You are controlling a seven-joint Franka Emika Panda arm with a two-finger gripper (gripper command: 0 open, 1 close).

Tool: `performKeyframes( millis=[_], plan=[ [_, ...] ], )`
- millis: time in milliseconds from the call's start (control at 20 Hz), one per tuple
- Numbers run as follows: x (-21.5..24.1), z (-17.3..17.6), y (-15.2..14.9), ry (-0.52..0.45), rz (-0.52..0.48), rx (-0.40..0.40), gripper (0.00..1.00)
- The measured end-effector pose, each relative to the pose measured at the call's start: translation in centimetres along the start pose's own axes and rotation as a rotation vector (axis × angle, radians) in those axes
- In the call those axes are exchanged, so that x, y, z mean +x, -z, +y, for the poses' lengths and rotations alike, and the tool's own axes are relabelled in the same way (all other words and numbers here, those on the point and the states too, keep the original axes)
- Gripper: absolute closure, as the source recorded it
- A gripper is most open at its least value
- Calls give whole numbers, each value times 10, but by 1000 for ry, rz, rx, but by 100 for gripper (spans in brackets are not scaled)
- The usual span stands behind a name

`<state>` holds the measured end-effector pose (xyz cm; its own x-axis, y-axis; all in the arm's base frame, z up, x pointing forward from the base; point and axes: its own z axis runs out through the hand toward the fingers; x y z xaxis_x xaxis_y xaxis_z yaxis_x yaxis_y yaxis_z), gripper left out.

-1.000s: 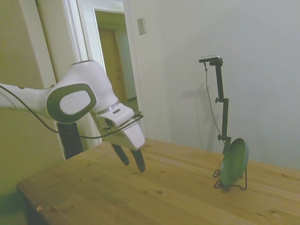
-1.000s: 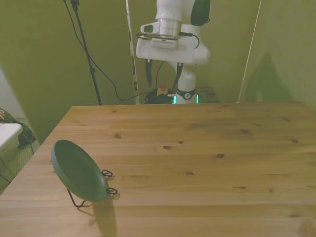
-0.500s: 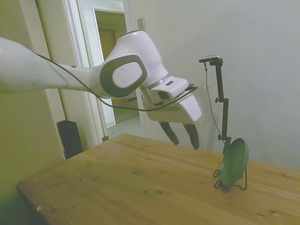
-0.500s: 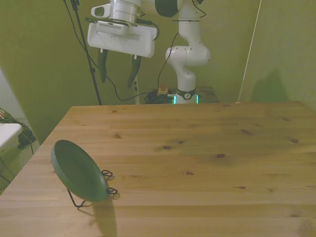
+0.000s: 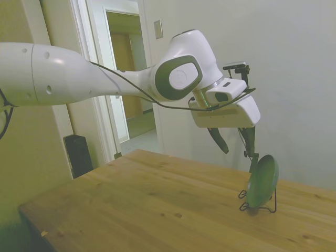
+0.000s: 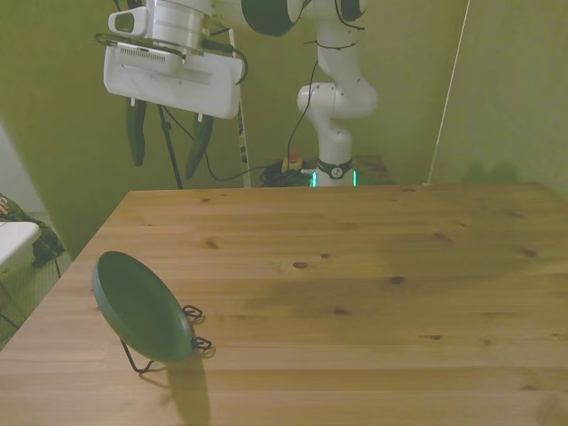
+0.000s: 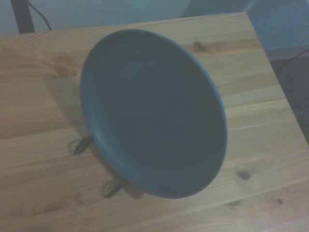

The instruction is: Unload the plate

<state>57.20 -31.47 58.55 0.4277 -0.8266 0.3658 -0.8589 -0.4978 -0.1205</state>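
- Front view: dark green plate [image 6: 140,306] leans in a black wire stand [image 6: 189,330] near the front view's left table edge; gripper [image 6: 167,146] hangs high above, well apart, jaws spread and empty.
- Wrist view: plate [image 7: 153,113] sits mid-frame, concave face up toward the camera.
- Judgement: descend with fingers straddling the upper rim, then lift upward, clear of the stand's hooks.
- Wooden table [image 5: 157,205] offers open room toward its middle; the near edge leaves little margin.

The plate [image 6: 142,306] hides most of its wire stand [image 6: 193,343].
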Motion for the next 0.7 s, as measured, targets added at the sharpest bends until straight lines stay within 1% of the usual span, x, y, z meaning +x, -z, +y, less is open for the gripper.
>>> performKeyframes(
  millis=[150, 450, 700],
  plan=[
    [7, -6, -19, 5, 7, -13, 0],
    [38, -26, -51, 42, 67, -23, 0],
    [54, -45, -67, 60, 93, -9, 0]
  ],
)
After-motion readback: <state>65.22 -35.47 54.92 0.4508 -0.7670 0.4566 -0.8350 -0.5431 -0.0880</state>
